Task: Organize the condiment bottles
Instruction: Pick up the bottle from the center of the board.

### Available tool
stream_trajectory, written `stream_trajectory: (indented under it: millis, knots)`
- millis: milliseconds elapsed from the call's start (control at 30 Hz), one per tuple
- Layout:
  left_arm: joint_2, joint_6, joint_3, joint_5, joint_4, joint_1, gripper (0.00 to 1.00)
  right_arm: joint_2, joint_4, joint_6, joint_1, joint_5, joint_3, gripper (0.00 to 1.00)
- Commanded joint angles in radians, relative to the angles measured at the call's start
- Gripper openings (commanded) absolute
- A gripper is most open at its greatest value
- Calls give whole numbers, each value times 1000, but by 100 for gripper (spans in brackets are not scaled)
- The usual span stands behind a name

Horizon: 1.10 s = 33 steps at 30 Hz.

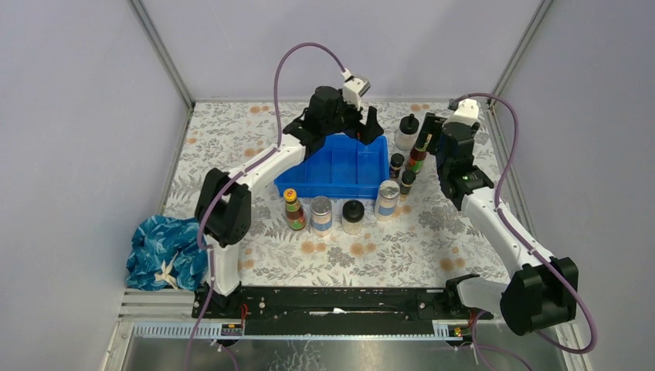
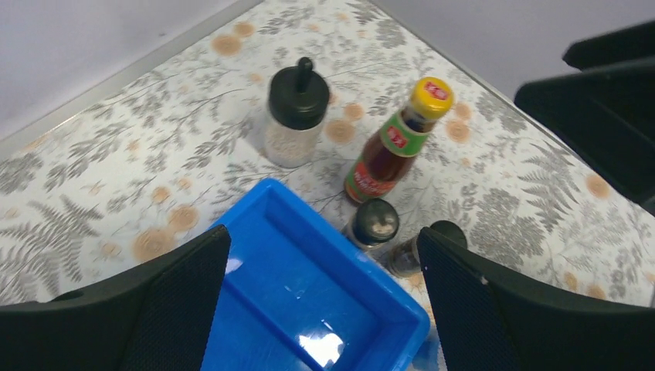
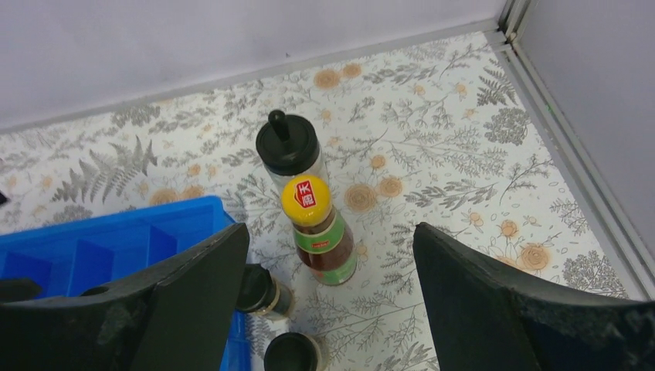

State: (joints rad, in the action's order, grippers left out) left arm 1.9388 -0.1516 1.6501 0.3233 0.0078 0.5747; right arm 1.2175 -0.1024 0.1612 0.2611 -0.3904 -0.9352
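Currently the right gripper (image 3: 330,232) hangs wide open and empty over the yellow-capped sauce bottle (image 3: 318,232). That bottle stands upright at the centre of the right wrist frame, in line with the gap between the spread fingers. It looks to sit lower than them, though I cannot tell for sure. Just behind it is a black-domed jar (image 3: 287,151). Two tiny black-capped bottles (image 3: 259,292) sit at lower left, close against the blue tray (image 3: 116,247). The left gripper (image 2: 323,251) is equally wide open, holding nothing, above the tray's corner.

In the top view four more bottles stand in a row below the tray:
- another yellow-capped bottle (image 1: 293,210)
- a silver-lidded jar (image 1: 320,215)
- a second black-domed jar (image 1: 353,216)
- a second silver-lidded jar (image 1: 387,199)

No bottle shows inside the tray, so sorting looks barely begun.

The cluster is tight. On a descent, the finger at the frame's left could clip the tiny bottles or the tray wall. The tall, narrow sauce bottle would likely topple if pinched by its cap or nudged off-centre, taking the domed jar with it. Both arms crowd one corner, so they may collide.
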Motion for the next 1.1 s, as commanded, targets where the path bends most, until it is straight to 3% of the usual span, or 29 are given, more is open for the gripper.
stream_trajectory:
  millis: [0, 367, 633, 1067]
  knots:
    - [51, 72, 77, 201, 47, 6, 97, -68, -88, 20, 4, -87, 7, 86]
    - [243, 136, 212, 284, 107, 5, 99, -156, -182, 44, 4, -80, 68, 86]
    - [333, 227, 244, 241, 217, 7, 99, -161, -252, 31, 4, -49, 92, 85]
    - [420, 240, 257, 174, 373, 22, 99, -142, -315, 34, 4, 0, 121, 84]
